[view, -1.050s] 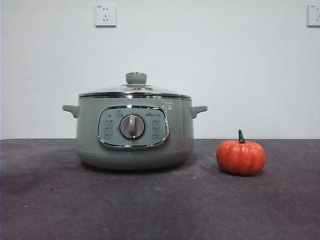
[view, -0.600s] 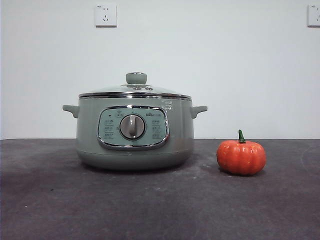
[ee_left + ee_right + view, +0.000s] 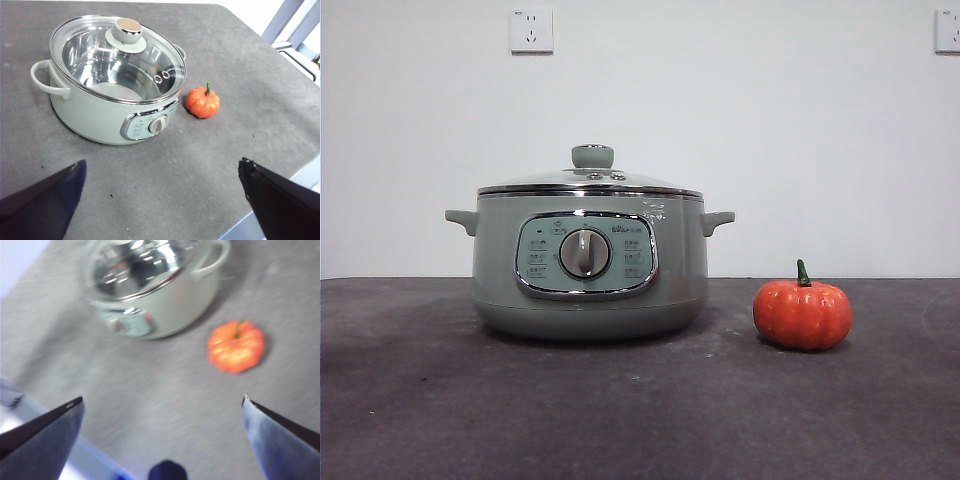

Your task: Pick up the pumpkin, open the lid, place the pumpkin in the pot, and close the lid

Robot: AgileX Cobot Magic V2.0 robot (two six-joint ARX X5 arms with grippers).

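The sage-green pot (image 3: 588,262) stands on the dark table with its glass lid (image 3: 590,180) on it. The orange pumpkin (image 3: 802,313) sits on the table to the pot's right, apart from it. The left wrist view shows the pot (image 3: 95,112), lid (image 3: 117,55) and pumpkin (image 3: 202,102) from high up; my left gripper (image 3: 160,170) is open and empty above the table's near side. The right wrist view, blurred, shows the pot (image 3: 165,305) and the pumpkin (image 3: 236,346); my right gripper (image 3: 162,407) is open and empty, above the table short of the pumpkin. Neither gripper shows in the front view.
A white wall with two power sockets (image 3: 531,30) stands behind the table. The table's edge (image 3: 280,185) and a metal frame (image 3: 292,30) beyond it show in the left wrist view. The table's edge also shows in the right wrist view (image 3: 65,450).
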